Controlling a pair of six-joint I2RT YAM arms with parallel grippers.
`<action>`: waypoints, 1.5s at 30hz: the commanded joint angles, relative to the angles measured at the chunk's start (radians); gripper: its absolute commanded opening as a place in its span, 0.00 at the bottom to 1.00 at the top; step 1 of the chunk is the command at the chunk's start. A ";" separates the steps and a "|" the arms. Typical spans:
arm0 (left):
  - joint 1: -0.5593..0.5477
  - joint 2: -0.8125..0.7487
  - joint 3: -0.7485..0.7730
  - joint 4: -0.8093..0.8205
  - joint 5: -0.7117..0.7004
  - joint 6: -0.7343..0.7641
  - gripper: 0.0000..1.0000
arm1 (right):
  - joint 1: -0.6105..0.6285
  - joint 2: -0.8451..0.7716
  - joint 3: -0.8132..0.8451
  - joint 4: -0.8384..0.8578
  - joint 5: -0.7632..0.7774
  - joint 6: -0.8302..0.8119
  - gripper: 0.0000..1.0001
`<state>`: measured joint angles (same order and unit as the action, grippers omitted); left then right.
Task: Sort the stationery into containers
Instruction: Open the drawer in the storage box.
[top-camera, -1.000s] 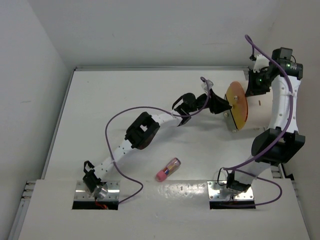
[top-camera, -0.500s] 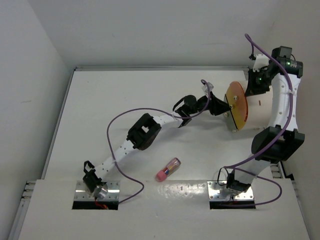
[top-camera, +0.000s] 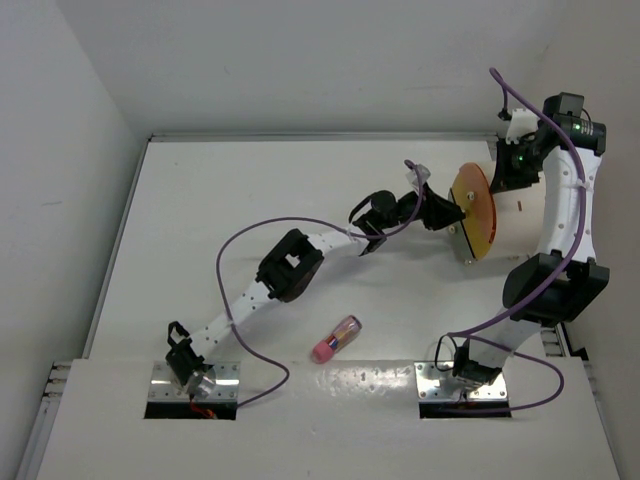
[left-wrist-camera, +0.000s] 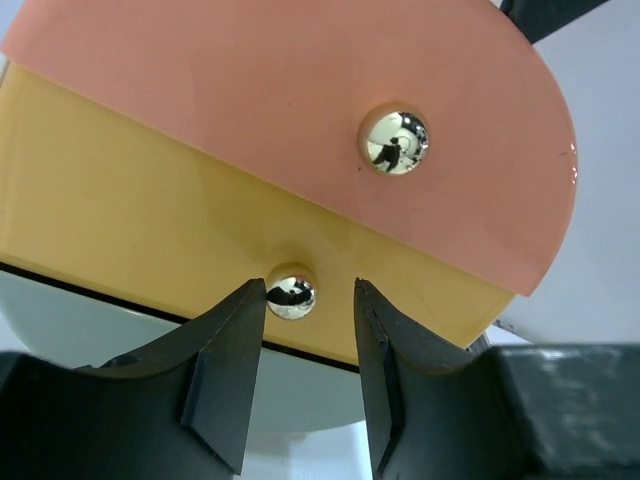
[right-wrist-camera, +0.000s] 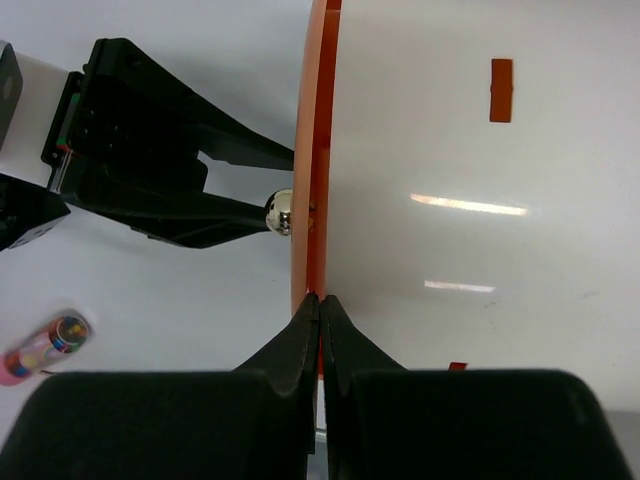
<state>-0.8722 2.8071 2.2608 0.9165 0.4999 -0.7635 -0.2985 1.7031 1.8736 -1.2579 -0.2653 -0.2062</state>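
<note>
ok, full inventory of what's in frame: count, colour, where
drum container: 1, cream-white body with an orange end face (pink, yellow and grey panels in the left wrist view), on its side at the table's far right
knobs: 3, chrome, one on each panel of the end face
pink-ended tube: 1, pink at one end, lying near the table's near edge at centre, apart from both arms
table: 1, white
left gripper: 1, black fingers open, straddling the middle knob
right gripper: 1, black fingers shut, tips at the drum's orange rim
</note>
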 joint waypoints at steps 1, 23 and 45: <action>-0.025 0.028 0.055 0.050 -0.001 0.018 0.45 | 0.010 0.027 0.004 -0.052 -0.015 0.001 0.00; -0.044 0.051 0.105 0.030 -0.060 0.052 0.39 | 0.002 0.021 -0.036 -0.074 -0.054 -0.015 0.00; -0.047 -0.055 -0.076 0.111 -0.116 0.033 0.00 | 0.001 0.023 0.059 -0.069 -0.037 0.002 0.26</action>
<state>-0.9043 2.8475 2.2669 0.9398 0.3962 -0.7265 -0.2981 1.7336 1.8591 -1.3415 -0.2996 -0.2024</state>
